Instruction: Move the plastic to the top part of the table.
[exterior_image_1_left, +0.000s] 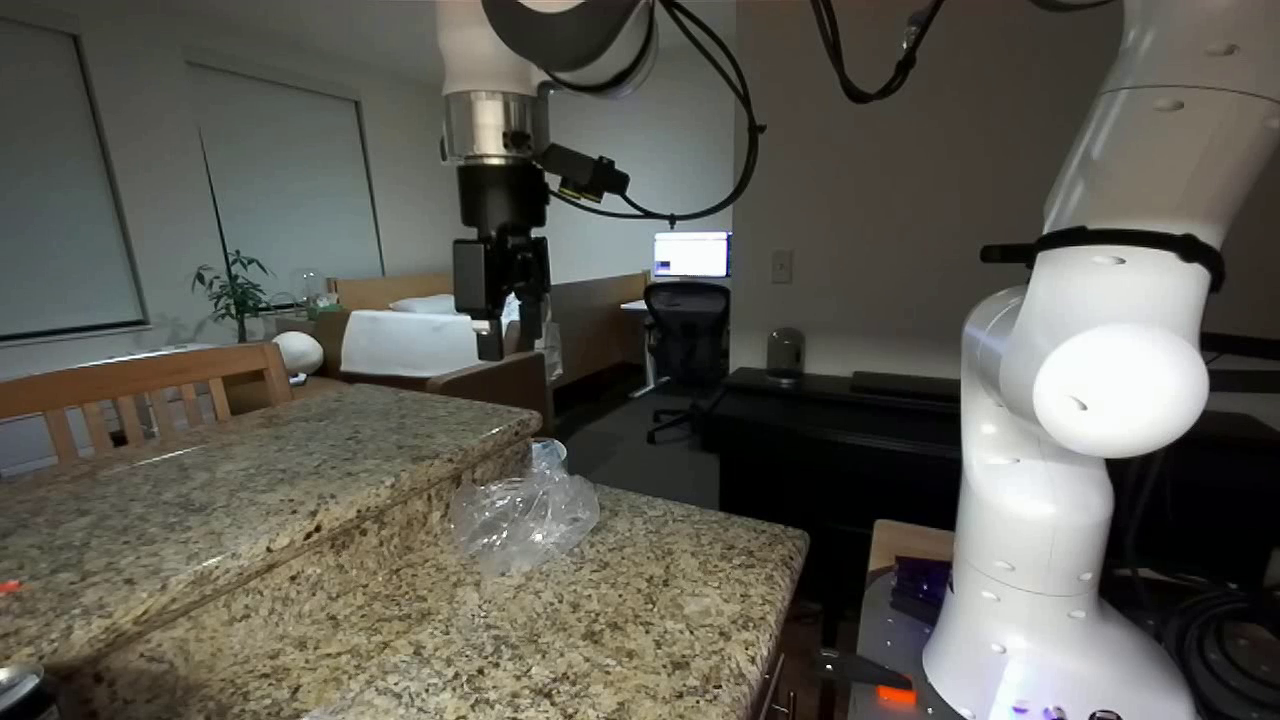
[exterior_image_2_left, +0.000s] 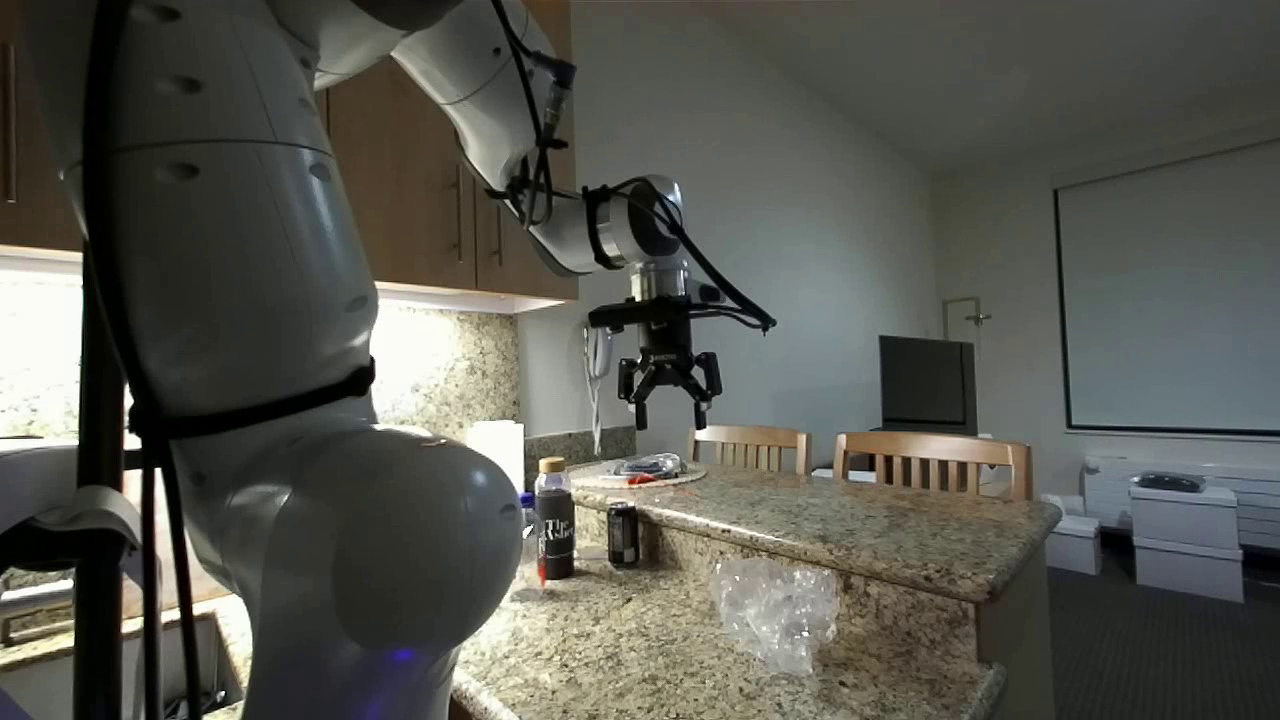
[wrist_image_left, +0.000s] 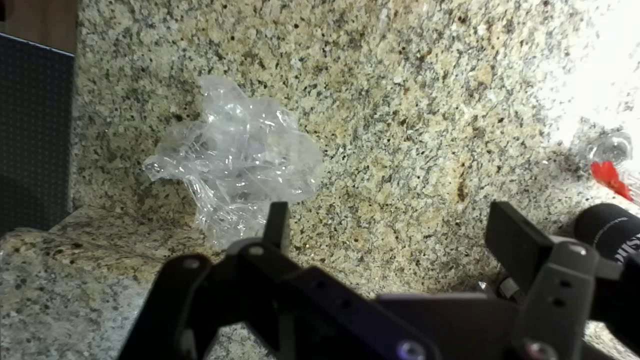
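Note:
The plastic is a crumpled clear sheet or bag (exterior_image_1_left: 525, 515) (exterior_image_2_left: 775, 610) on the lower granite counter, against the riser of the raised ledge. In the wrist view the plastic (wrist_image_left: 245, 155) lies left of centre, its lower edge partly behind the left finger. The raised granite ledge (exterior_image_1_left: 250, 470) (exterior_image_2_left: 850, 510) is the top part of the table; it shows at lower left in the wrist view (wrist_image_left: 75, 295). My gripper (exterior_image_1_left: 512, 338) (exterior_image_2_left: 671, 415) points down, high above the counter and apart from the plastic. Its fingers (wrist_image_left: 387, 215) are wide open with nothing between them.
A dark can (exterior_image_2_left: 622, 535) and a dark bottle with a wooden cap (exterior_image_2_left: 555, 520) stand on the lower counter by the riser. A round mat (exterior_image_2_left: 592, 480) with packaged items lies on the ledge's far end. Wooden chairs (exterior_image_2_left: 930, 460) stand behind the ledge.

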